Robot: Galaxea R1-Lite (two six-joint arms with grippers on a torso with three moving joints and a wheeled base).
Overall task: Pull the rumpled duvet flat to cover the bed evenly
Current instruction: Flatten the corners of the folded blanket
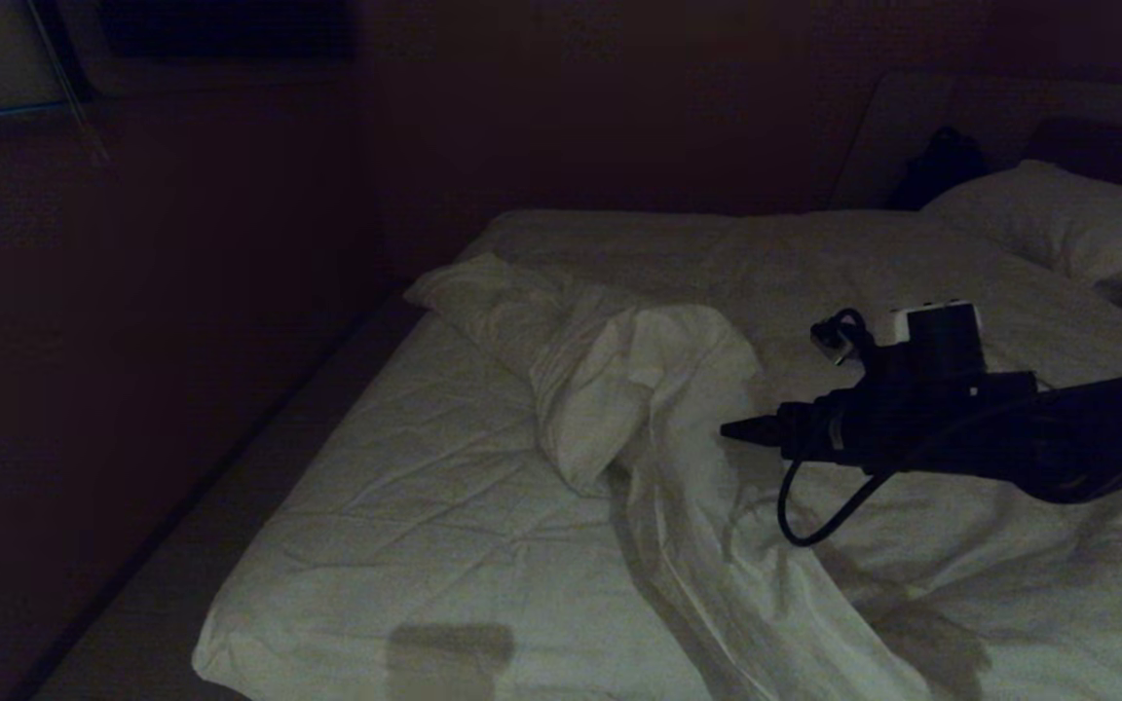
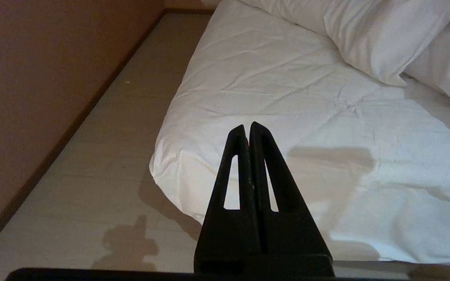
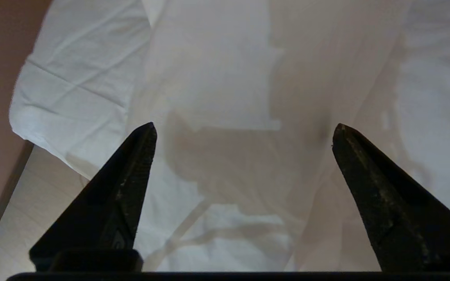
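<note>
The duvet (image 1: 639, 389) lies rumpled on the bed (image 1: 376, 506), with one corner folded back into a thick bunch near the middle and the rest spreading to the right. My right gripper (image 1: 746, 430) hangs just right of that bunch, above the duvet and pointing left. In the right wrist view the right gripper (image 3: 244, 128) is open wide with nothing between its fingers, and duvet cloth (image 3: 225, 78) lies below it. My left gripper (image 2: 247, 127) is shut and empty, parked low off the bed's near left corner (image 2: 178, 156). The folded duvet (image 2: 381, 39) shows beyond it.
Creased fitted sheet (image 1: 405, 458) is bare on the bed's left half. A pillow (image 1: 1058, 219) lies at the far right by the headboard, with a dark object (image 1: 941, 166) behind it. A strip of floor (image 2: 104, 156) runs between the bed's left side and a wall (image 2: 33, 78).
</note>
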